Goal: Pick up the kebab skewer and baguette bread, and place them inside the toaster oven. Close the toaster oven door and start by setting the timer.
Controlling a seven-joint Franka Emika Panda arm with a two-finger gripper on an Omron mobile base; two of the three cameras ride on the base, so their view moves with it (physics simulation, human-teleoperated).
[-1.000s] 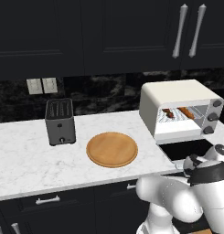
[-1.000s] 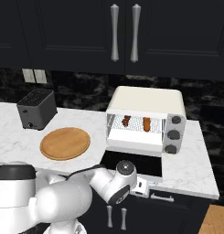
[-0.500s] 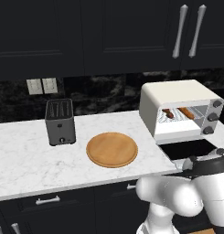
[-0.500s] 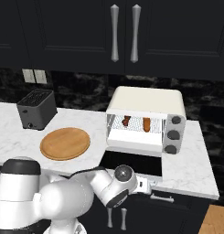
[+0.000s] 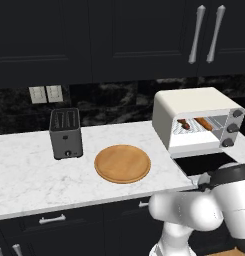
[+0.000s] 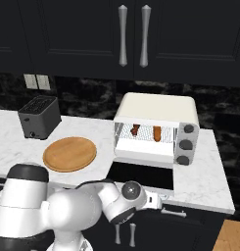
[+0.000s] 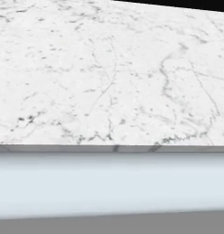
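The toaster oven (image 5: 194,120) (image 6: 158,127) is a cream-white box standing on the white marble counter at its right end, with three dark round knobs stacked down the right side of its front. Its door (image 5: 204,163) (image 6: 141,175), a dark glass panel, is folded down flat in front of the opening and reaches out to the counter's front edge. Inside, on the rack, lie two short pieces side by side, pointing front to back: the kebab skewer (image 5: 184,124) (image 6: 135,130), dark red-brown, on the left, and the baguette (image 5: 204,122) (image 6: 157,133), orange-brown, just beside it on the right.
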